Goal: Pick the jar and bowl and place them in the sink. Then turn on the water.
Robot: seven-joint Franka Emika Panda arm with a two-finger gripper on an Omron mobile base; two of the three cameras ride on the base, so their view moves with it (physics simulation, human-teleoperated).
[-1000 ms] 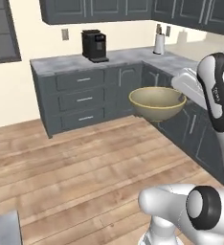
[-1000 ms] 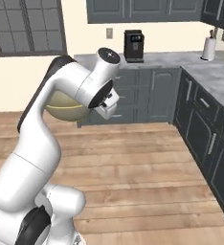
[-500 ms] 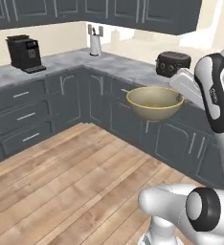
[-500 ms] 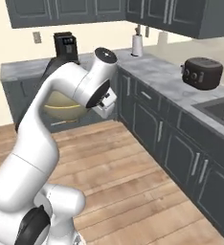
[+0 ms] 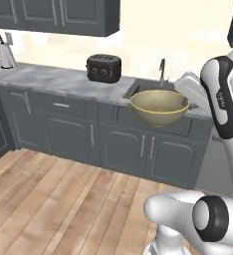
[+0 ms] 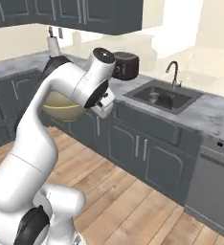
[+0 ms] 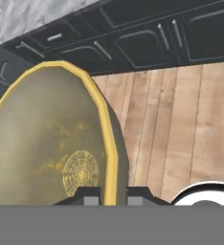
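My gripper (image 7: 109, 194) is shut on the rim of the bowl (image 7: 47, 143), a yellowish-tan bowl with a speckled olive inside. It hangs level in the air in front of the counter, seen as the bowl (image 5: 158, 112) at sink height with the gripper (image 5: 185, 102) on its right rim. From the other side the bowl (image 6: 61, 107) sits behind my arm, and the gripper (image 6: 104, 103) is left of the sink (image 6: 181, 106). The dark sink (image 5: 144, 85) has a gooseneck tap (image 6: 173, 72) at its back. A small pale thing (image 6: 153, 97) in the basin is the jar. The water is out of view.
A black toaster (image 5: 104, 68) stands on the grey counter (image 5: 49, 79) left of the sink. A holder with utensils (image 5: 6, 50) is at the far left. Dark cabinets run below and above. A dishwasher front (image 6: 214, 182) lies right of the sink. Wooden floor lies in front.
The base has moved and the whole view has swung: the coffee machine corner has left the picture, and the toaster and sink now lie ahead. The bowl stays in the shut gripper.
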